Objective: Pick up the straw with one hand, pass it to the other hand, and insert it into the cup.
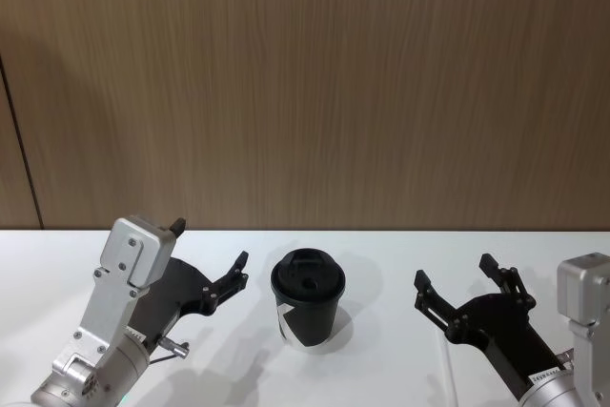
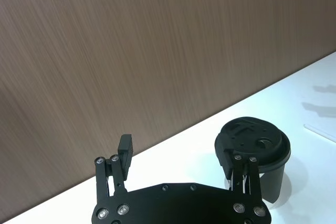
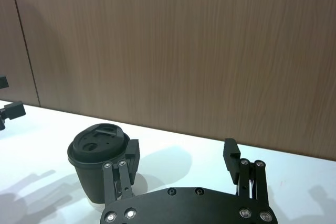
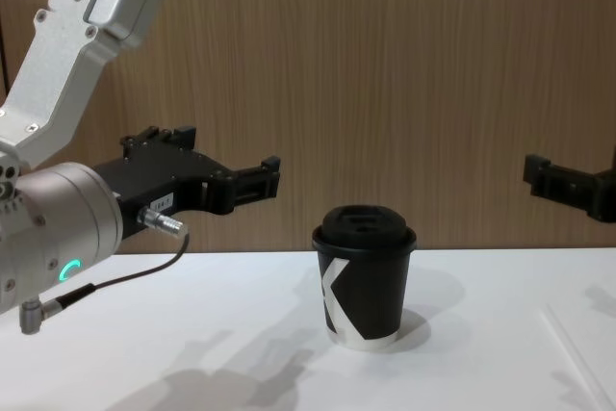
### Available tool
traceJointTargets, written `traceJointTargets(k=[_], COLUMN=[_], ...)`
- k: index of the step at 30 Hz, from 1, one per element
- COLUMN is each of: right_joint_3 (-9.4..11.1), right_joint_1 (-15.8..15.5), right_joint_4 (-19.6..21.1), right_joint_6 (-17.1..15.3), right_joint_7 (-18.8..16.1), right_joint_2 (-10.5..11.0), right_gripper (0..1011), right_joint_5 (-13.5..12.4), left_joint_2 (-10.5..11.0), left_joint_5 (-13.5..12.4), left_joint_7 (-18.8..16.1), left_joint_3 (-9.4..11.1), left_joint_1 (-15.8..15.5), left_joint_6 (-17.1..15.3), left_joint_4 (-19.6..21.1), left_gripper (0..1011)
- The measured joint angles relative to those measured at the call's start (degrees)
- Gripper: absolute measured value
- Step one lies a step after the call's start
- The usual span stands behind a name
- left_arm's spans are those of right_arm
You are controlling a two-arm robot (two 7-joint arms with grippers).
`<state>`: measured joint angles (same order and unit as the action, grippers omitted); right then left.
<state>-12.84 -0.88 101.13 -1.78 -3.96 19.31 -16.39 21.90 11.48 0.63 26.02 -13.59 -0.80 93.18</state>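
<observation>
Straw (image 2: 320,132) is lying flat on the table (image 1: 381,250), to the right of the cup (image 1: 308,297) and a bit nearer to me than it. It is lying roughly under where my right gripper (image 1: 454,271) is hovering.

Risks I'm seeing:
- The straw is white on a white table and lying flush. I'm expecting a descending pinch to skid it or close on nothing if the fingertips aren't straddling it squarely.
- It's long and thin, so gripping it off-centre is likely to let it swing during the handover. Then the other gripper would be catching a tilted end.
- The cup is light-looking and standing between both grippers. Any sideways sweep toward it is risking a knock-over.
- The opening in the lid (image 1: 307,274) is looking small, so a slightly angled straw is likely to buckle on the dome or push the cup over.

Pose:
- My right gripper is hanging above the table on the right of the cup, fingers pointing away from me. The jaws are standing wide apart and gripping nothing.
- My left gripper (image 1: 210,243) is mirroring it on the left of the cup, raised about level with the lid. Its jaws are also spread wide and empty, with the inner fingertip near the cup but not touching it.
</observation>
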Motion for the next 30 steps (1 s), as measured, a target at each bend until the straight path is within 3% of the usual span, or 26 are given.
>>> traceJointTargets(k=[19,30], right_joint_3=[0.4,0.6], right_joint_1=[-0.2,-0.3], right_joint_4=[-0.3,-1.5], right_joint_6=[0.8,4.0], right_joint_7=[-0.6,-2.2], right_joint_2=[0.0,1.3], right_gripper=[1001,1001], right_joint_5=[0.3,2.1], left_joint_2=[0.0,0.0], left_joint_5=[0.0,0.0], left_joint_7=[0.0,0.0], left_joint_3=[0.0,0.0], left_joint_1=[0.0,0.0], left_joint_6=[0.0,0.0], left_joint_4=[0.0,0.0], left_gripper=[1003,1003])
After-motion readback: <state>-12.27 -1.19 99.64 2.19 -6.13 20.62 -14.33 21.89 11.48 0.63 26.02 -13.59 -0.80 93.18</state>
